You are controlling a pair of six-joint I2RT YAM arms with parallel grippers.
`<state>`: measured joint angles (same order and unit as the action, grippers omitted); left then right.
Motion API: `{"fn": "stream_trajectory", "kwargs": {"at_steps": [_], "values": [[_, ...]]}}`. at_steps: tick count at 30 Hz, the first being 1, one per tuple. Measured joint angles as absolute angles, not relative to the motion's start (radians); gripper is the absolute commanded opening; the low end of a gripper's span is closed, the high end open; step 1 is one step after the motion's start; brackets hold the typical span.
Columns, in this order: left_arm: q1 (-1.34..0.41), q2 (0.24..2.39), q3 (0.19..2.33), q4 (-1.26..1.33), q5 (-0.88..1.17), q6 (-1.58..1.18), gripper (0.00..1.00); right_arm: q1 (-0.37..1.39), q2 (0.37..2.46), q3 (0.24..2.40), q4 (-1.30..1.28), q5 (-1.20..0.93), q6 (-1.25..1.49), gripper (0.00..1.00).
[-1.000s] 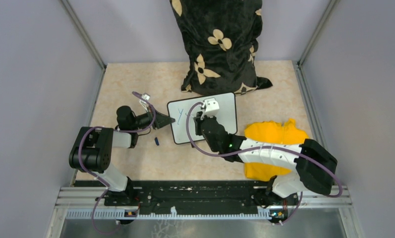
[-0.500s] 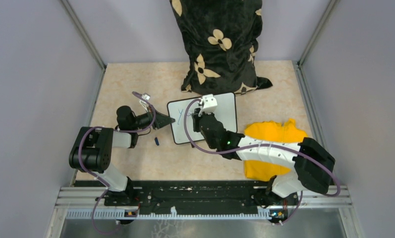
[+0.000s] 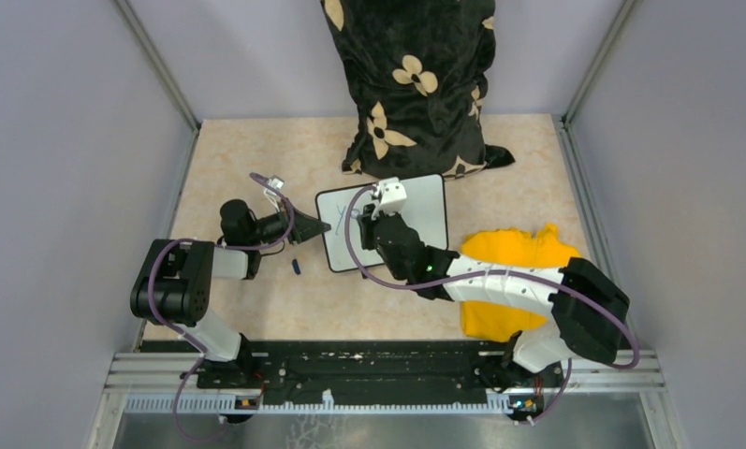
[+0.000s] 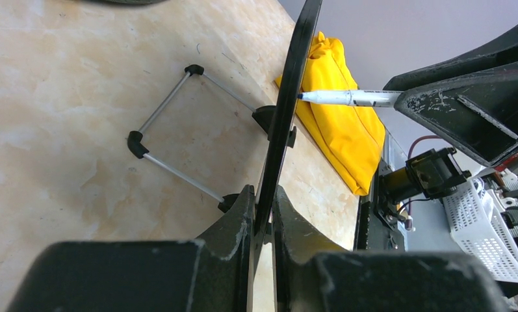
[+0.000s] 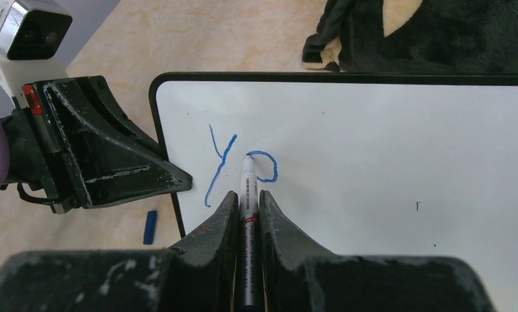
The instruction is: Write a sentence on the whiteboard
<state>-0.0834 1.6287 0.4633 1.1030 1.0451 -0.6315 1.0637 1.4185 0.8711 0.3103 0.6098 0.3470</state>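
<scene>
From above, the left gripper (image 3: 314, 226) was clamped on the left edge of the whiteboard (image 3: 423, 213), which stretched away from its tips toward the right gripper (image 3: 371, 219). That gripper hung over the board's upper left part. A yellow cloth (image 3: 519, 251) lay behind the right gripper, under its arm. A black flowered cushion (image 3: 414, 84) stood beyond the board, and a small blue cap (image 3: 297, 267) lay just below the left gripper. In the left wrist view, the jaws pinched the board edge-on, and its wire stand (image 4: 178, 123) rested on the table to one side of them. Past the fingertips, a marker (image 4: 347, 97) met the board's face with its tip. In the right wrist view, the fingers were closed on the marker's barrel. Straight ahead of them its tip touched the board at the left side of a partly drawn "o". Only a blue "Y" and that "o" of the sentence (image 5: 222, 161) showed, just beyond the fingertips near the board's left edge.
</scene>
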Motion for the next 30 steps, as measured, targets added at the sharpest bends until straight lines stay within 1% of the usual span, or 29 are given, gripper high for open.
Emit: {"fn": "stream_trajectory", "kwargs": {"at_steps": [11,17,22,30], "values": [[-0.083,1.629,0.464,1.097,1.045,-0.627,0.08,1.064,1.407,0.838,0.297,0.579,0.403,0.0],[-0.084,1.629,0.469,1.095,1.051,-0.627,0.08,1.062,1.336,0.822,0.261,0.575,0.413,0.0],[-0.083,1.629,0.469,1.092,1.052,-0.624,0.08,1.062,1.267,0.822,0.27,0.595,0.391,0.0],[-0.083,1.629,0.469,1.092,1.052,-0.622,0.07,1.042,1.273,0.822,0.277,0.632,0.367,0.0]]}}
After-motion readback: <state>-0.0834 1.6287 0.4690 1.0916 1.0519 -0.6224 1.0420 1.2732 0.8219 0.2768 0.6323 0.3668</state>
